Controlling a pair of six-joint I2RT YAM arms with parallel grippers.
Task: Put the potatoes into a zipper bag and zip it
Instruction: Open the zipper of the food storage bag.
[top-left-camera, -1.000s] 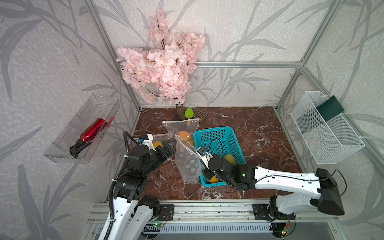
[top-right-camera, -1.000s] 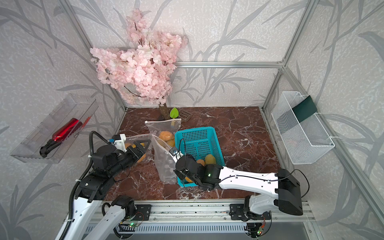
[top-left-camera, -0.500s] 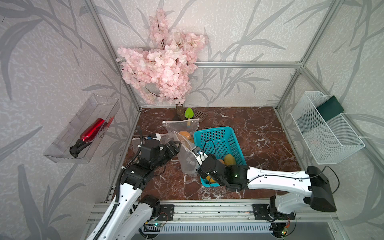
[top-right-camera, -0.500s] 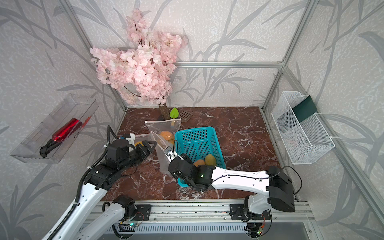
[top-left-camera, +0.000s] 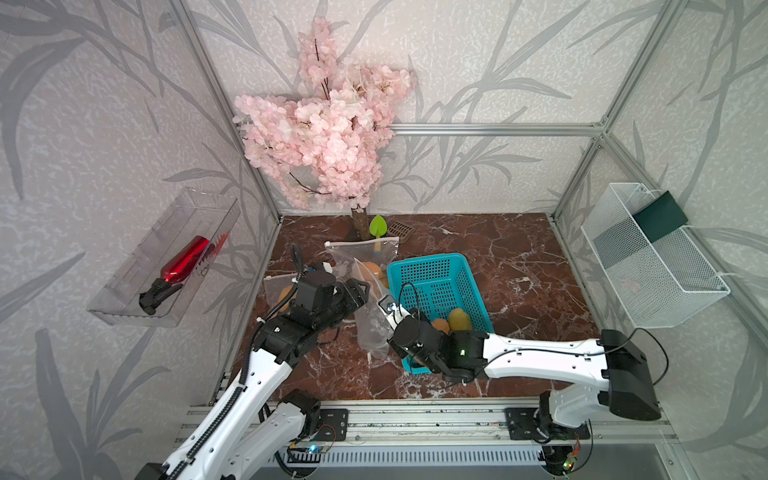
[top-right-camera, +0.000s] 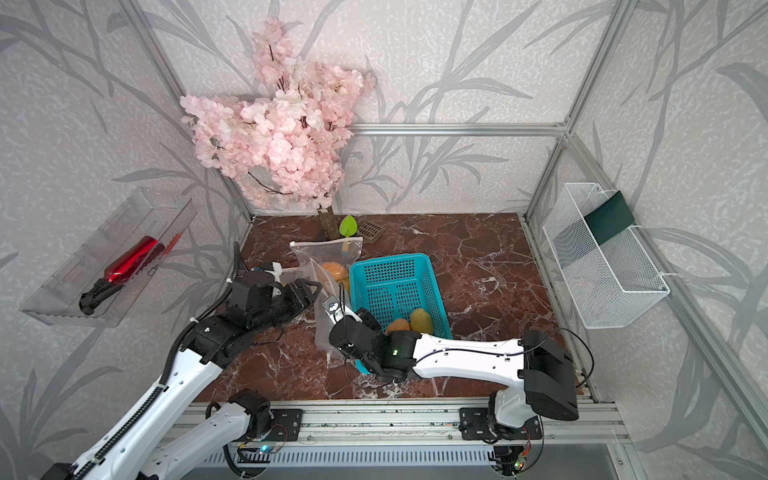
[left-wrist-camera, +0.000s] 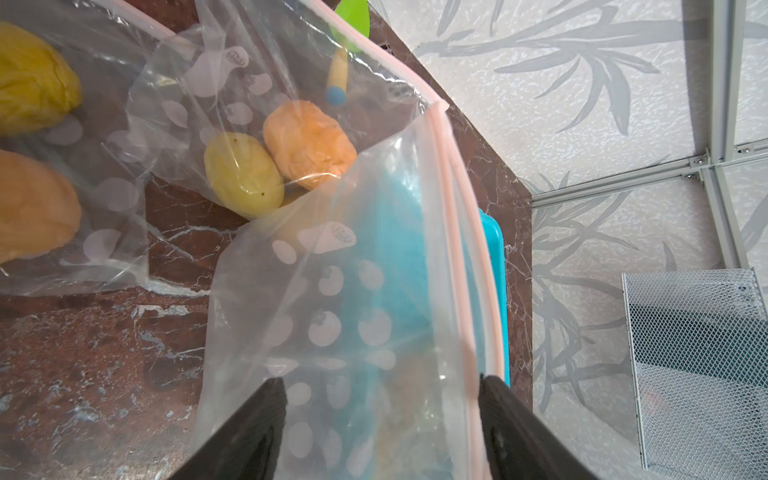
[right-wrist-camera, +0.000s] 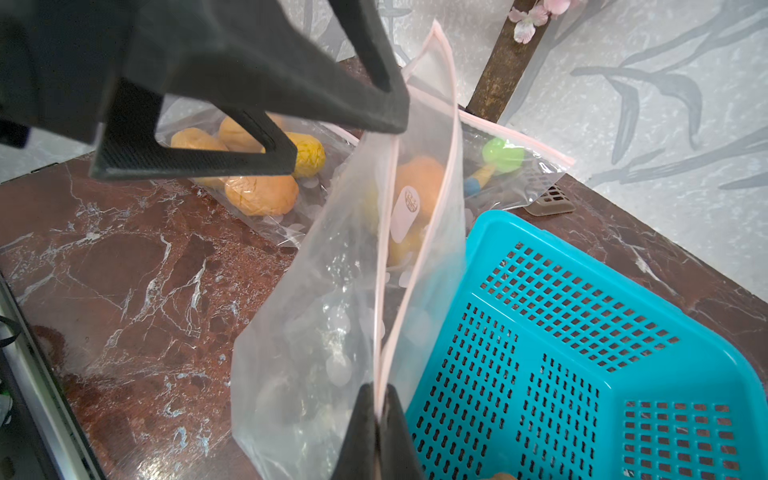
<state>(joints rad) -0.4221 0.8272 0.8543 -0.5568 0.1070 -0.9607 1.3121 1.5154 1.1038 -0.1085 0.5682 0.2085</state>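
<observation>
The bench (top-left-camera: 519, 257) carries a blue basket (top-left-camera: 424, 260) with two potatoes (top-left-camera: 458, 319) in sight, not yet bagged. Others lie in filled bags (top-left-camera: 360, 252) beside it. An empty bag (top-left-camera: 372, 328) stands upright, its zipper edge clamped in the right pincer (right-wrist-camera: 377, 399). The left pincer (left-wrist-camera: 382, 382) straddles that edge, jaws apart. Loading and zipping remain.

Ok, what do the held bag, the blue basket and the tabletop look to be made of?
Held bag: thin see-through plastic film, glossy and creased, with a pink zip strip.
Blue basket: rigid moulded plastic, smooth, perforated with slots.
Tabletop: red-brown marble look with white veins, slightly shiny; real stone or a printed sheet, cannot tell.
</observation>
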